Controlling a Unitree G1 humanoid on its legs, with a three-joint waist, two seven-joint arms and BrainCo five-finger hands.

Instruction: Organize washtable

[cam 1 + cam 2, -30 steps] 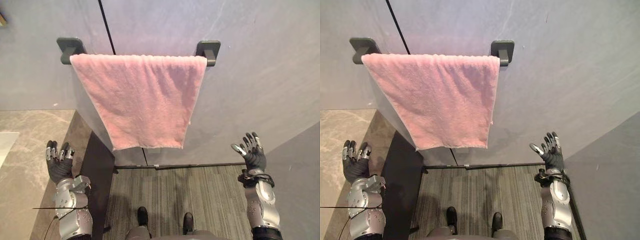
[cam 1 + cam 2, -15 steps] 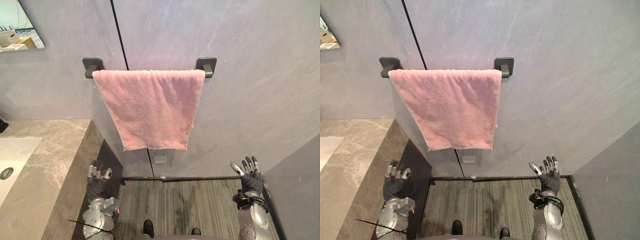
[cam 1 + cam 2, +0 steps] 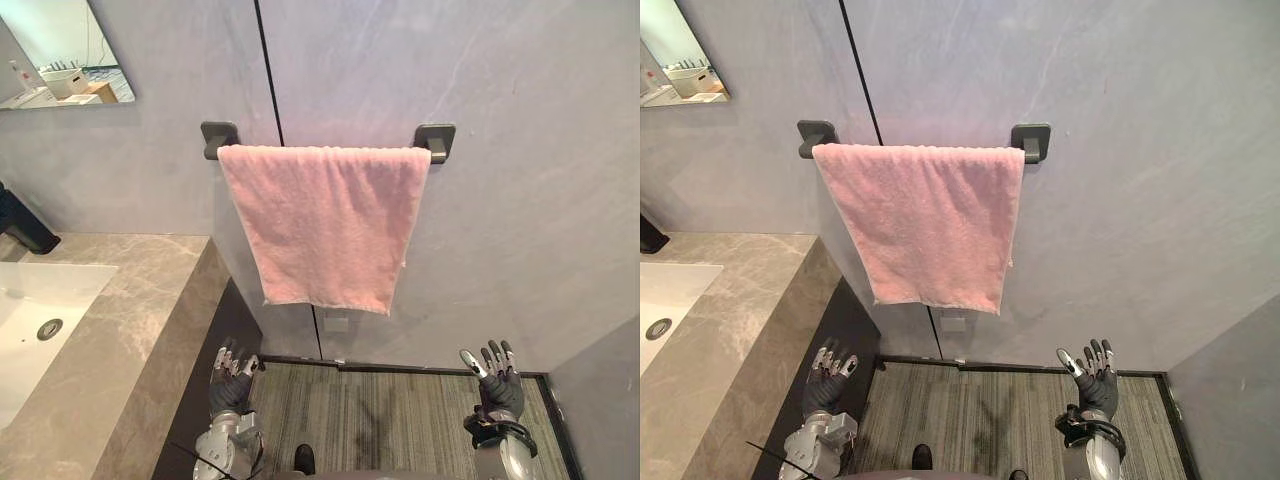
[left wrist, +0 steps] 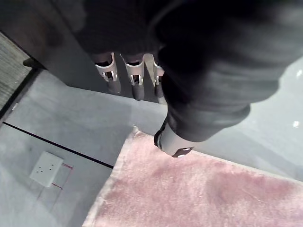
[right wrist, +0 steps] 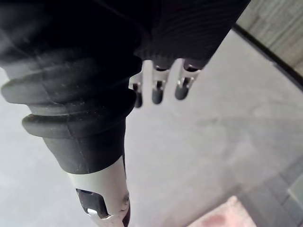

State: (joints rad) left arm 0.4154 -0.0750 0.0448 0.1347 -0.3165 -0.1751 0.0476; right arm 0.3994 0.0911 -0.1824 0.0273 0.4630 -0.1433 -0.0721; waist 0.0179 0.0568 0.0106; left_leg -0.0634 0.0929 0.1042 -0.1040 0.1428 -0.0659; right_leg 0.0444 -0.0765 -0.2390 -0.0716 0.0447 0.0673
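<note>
Head views: left hand (image 3: 232, 385) and right hand (image 3: 495, 385) held out in front of the body, fingers spread, holding nothing. Pink terry towel (image 3: 325, 225) hangs on dark grey wall bar (image 3: 435, 140); grey marble washtable (image 3: 130, 330) with white sink (image 3: 40, 320) sits left. Wrist views: both hands' fingers straight, touching nothing.

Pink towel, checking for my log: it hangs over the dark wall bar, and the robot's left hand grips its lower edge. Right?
Not quite. The pink towel does hang over the dark wall bar, but the left hand grips nothing: the left eye view shows it open, held out in front of the body, apart from the towel's lower edge.
</note>
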